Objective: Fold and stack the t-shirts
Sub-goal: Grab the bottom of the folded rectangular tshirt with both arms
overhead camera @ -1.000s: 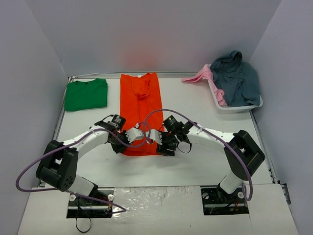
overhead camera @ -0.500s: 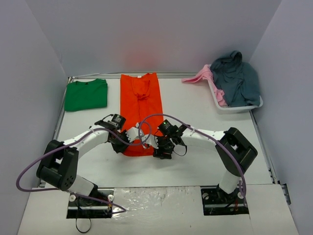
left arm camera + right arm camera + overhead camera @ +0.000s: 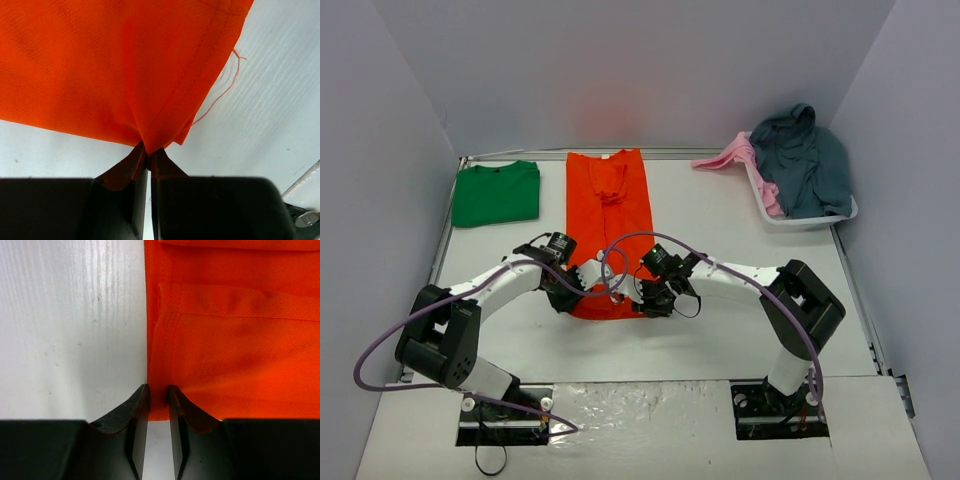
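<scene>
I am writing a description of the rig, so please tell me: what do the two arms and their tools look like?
Both the left arm and the right arm have white links and bulky black joints. A purple cable loops along each. The left tool and right tool have black fingers with straight, tapered tips.

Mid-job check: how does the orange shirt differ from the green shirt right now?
The orange shirt lies as a long narrow strip mid-table; the green shirt is a compact folded rectangle at the far left corner. The left gripper pinches the orange shirt's near edge and the right gripper is closing on it; nothing touches the green shirt. Both are plain and lie flat.
</scene>
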Motion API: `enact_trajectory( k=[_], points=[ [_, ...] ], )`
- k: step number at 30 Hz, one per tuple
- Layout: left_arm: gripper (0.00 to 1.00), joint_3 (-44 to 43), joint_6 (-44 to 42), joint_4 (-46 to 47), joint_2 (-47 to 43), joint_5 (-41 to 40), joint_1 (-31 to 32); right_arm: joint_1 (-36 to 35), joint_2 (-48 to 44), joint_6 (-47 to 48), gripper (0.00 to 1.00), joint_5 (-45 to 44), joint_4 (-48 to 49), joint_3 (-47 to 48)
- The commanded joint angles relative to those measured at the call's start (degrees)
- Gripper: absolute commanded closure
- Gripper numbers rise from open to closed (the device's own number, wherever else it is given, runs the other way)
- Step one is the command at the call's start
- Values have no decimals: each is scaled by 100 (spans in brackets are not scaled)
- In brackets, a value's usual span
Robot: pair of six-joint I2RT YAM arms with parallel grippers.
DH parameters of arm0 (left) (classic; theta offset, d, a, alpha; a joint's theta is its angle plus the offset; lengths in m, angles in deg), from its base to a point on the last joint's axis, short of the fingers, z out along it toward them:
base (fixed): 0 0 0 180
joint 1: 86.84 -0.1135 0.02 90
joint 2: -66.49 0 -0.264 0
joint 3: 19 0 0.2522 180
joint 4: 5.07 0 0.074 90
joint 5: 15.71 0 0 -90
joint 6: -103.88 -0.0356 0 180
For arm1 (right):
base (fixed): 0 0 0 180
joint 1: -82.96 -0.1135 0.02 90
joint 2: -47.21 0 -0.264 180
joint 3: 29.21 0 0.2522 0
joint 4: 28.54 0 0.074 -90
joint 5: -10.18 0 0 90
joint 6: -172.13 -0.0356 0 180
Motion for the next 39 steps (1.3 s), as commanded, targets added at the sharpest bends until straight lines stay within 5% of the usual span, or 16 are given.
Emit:
enact_trajectory(
  k=[1, 15, 16, 20, 26, 32, 39],
  points=[
    [98, -345, -218, -384, -141, 246, -1, -21, -74, -125, 81, -43, -848, 319],
    [98, -574, -289, -569, -115, 334, -1, -4, -48, -99, 95, -183, -1034, 381],
    [98, -574, -289, -561, -123, 343, -10, -4, -31, -99, 94, -174, -1043, 390],
    [98, -531, -280, -561, -132, 360, -10, -4, 92, -90, 60, -200, -1052, 364],
    [98, -460, -289, -499, -88, 369, -10, -4, 277, -72, 48, -508, -912, 338],
    [98, -425, -289, -473, -44, 387, -1, -4, 470, -116, 55, -745, -727, 329],
    [98, -363, -298, -446, -71, 395, -1, -4, 716, -151, 78, -851, -683, 303]
  ],
)
